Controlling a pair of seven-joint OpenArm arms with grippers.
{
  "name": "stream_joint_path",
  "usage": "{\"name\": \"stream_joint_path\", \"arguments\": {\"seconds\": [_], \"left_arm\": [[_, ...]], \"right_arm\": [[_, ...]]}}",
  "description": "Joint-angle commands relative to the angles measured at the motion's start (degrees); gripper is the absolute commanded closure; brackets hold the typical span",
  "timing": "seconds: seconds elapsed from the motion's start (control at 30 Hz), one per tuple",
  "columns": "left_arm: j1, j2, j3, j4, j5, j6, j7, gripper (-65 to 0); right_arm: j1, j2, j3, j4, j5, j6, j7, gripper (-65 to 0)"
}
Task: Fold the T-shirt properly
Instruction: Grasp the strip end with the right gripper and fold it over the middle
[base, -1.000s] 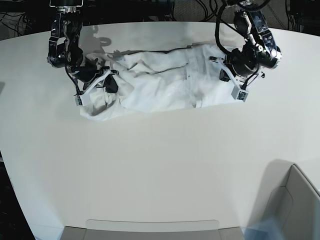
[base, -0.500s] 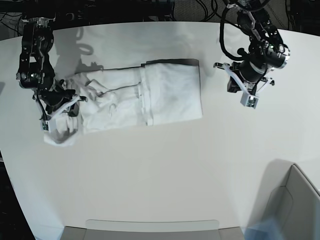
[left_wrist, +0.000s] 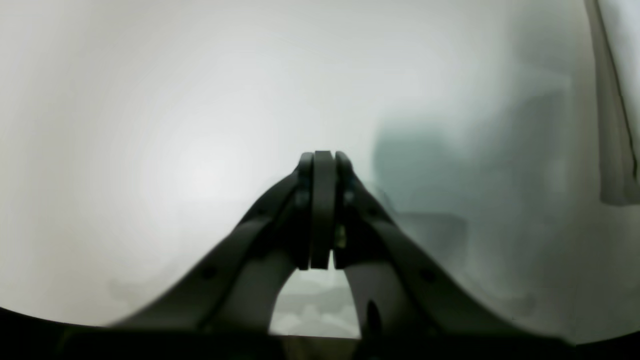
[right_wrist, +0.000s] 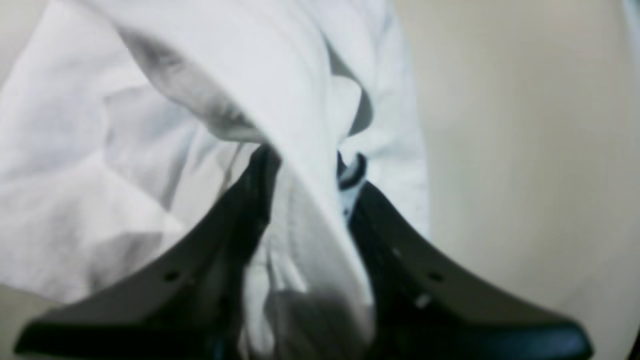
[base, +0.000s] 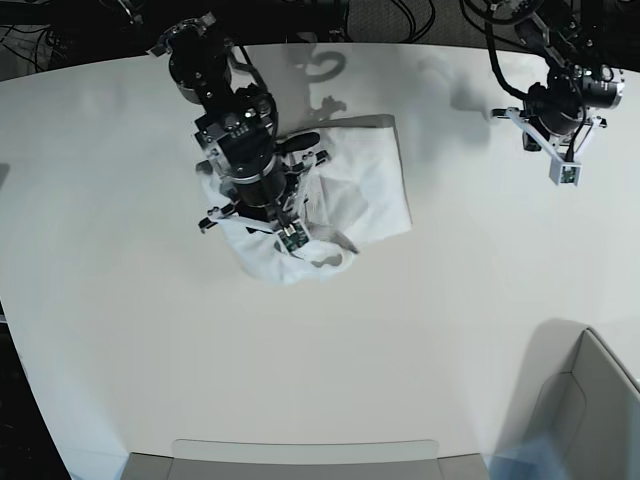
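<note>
In the base view the T-shirt (base: 355, 195) lies bunched on the far half of the white table (base: 330, 350), partly folded: a flat squared panel on its right side, a rumpled heap at its near left. The right gripper (base: 290, 238) hangs over that heap, its arm covering much of the cloth's left part, so the hold itself is hidden here. The left gripper (base: 565, 172) hovers well apart from the shirt, near the table's far right edge, above bare tabletop. At the near right corner stands a pale grey bin (base: 590, 420); only its wall and rim show, so I cannot tell what is in it. A grey tray-like edge (base: 305, 452) lies along the near side.

The left wrist view shows the left gripper (left_wrist: 322, 210) with its black fingers (left_wrist: 305, 210) pressed together, nothing between them, over the blurred table (left_wrist: 150, 125). A strip at the upper right is too blurred to name.

The right wrist view shows what the base view hides: the right gripper (right_wrist: 305, 170) pinching a thick fold of the T-shirt (right_wrist: 295, 90), with white cloth running down between its dark fingers (right_wrist: 260, 175) and spreading crumpled to the left. Bare table (right_wrist: 525, 150) fills the right side.
</note>
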Motion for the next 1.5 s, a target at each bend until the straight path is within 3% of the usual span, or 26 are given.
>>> {"name": "stream_joint_path", "arguments": {"seconds": [0.0,0.1,0.27,0.63,0.67,0.87,0.97,1.17,1.3,1.37,1.47], "left_arm": [[0.64,-0.70,-0.21,0.79,-0.45,-0.06,-0.36,0.0],[1.25,-0.70,-0.21,0.79,-0.54,-0.06,-0.36,0.0],[1.34,-0.70,-0.12,0.79,-0.54,-0.06,-0.36,0.0],[0.90,-0.70,0.23,-0.17,-0.54,-0.06,-0.36,0.0],[0.81,-0.70,0.15,-0.79,-0.54,-0.06,-0.36,0.0],[0.72,-0.70,0.15,-3.34,-0.54,-0.06,-0.71,0.0],[0.72,-0.62,0.15,-3.34,-0.54,-0.06,-0.71,0.0],[0.72,-0.62,-0.21,-3.34,-0.54,-0.06,-0.80,0.0],[0.72,-0.62,-0.21,-3.34,-0.45,-0.06,-0.89,0.0],[0.72,-0.53,-0.21,-3.34,-0.45,-0.06,-0.89,0.0],[0.55,-0.26,0.32,-3.16,-0.89,-0.06,-0.89,0.0]], "right_arm": [[1.99,-2.01,-1.57,0.39,-1.93,-0.03,2.09,0.0],[3.48,-4.91,-4.91,-3.30,-5.97,-0.03,2.09,0.0],[5.24,-8.07,-7.81,-9.63,-7.64,-0.03,2.45,0.0],[5.50,-10.27,-13.44,-13.15,-7.29,-0.03,2.53,0.0],[5.33,-10.53,-13.79,-13.15,-7.29,-0.03,2.53,-1.3],[4.10,-11.15,-17.22,-12.88,-7.29,0.06,2.53,-28.0],[4.10,-11.59,-19.50,-12.88,-6.50,0.06,2.53,-33.9],[4.45,-12.55,-22.32,-11.74,1.76,0.06,3.06,-34.2],[3.92,-11.85,-21.79,-5.59,7.92,0.15,7.90,-34.2],[4.36,-10.80,-18.62,-2.51,8.80,0.06,8.42,-33.3],[5.50,-10.36,-11.15,-1.45,8.89,0.15,8.34,-25.3]]}}
